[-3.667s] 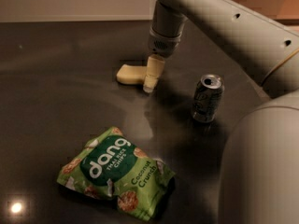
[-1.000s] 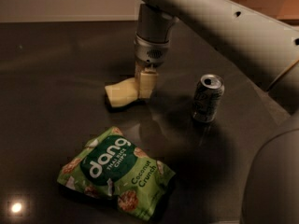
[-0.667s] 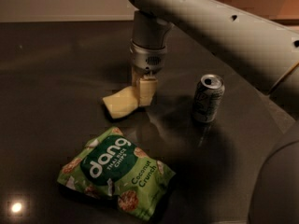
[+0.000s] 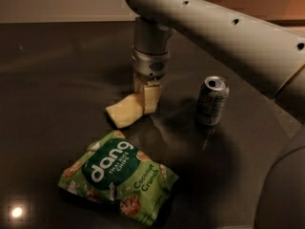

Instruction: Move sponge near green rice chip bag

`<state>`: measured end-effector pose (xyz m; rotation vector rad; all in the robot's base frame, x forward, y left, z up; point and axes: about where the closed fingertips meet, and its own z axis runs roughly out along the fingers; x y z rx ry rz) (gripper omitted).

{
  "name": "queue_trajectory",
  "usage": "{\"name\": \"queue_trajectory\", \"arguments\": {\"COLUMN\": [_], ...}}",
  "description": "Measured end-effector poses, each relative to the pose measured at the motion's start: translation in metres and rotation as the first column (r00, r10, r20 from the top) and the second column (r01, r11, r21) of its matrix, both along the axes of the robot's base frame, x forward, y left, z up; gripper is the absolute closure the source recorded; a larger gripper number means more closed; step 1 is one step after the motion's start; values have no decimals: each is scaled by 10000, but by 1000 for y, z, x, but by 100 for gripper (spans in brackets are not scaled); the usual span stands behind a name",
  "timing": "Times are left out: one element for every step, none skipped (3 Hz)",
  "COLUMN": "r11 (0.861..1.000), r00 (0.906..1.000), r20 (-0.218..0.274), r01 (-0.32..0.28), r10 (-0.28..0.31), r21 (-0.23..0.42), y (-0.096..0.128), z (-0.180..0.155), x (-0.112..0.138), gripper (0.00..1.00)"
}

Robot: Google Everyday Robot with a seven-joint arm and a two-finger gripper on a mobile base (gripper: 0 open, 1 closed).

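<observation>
The pale yellow sponge (image 4: 123, 111) rests tilted on the dark table (image 4: 52, 80), with my gripper at its right end. My gripper (image 4: 145, 98) points straight down from the arm and is opening at that end of the sponge. The green rice chip bag (image 4: 118, 176), light green with a dark oval reading "dang", lies flat on the table a short way in front of the sponge. The sponge and the bag are close but apart.
A silver drink can (image 4: 212, 100) stands upright to the right of the gripper. My arm's large pale body (image 4: 228, 37) crosses the upper right, and part of the robot fills the lower right corner. A wall runs along the table's far edge.
The gripper has carried the sponge from the far middle of the table toward the front and left, closer to the bag. The bag and can have not moved.
</observation>
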<state>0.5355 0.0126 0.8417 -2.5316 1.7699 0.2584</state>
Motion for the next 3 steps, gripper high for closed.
{"name": "queue_trajectory", "arguments": {"r11": [9999, 9997, 9997], "r00": [9999, 9996, 9996], "r20": [150, 264, 265], "r01": [33, 51, 51], "r10": [-35, -57, -57], "r21": [136, 243, 244], "y": [4, 7, 7], "z": [-1, -2, -2], "x": [4, 7, 7], "gripper": [13, 0, 0]}}
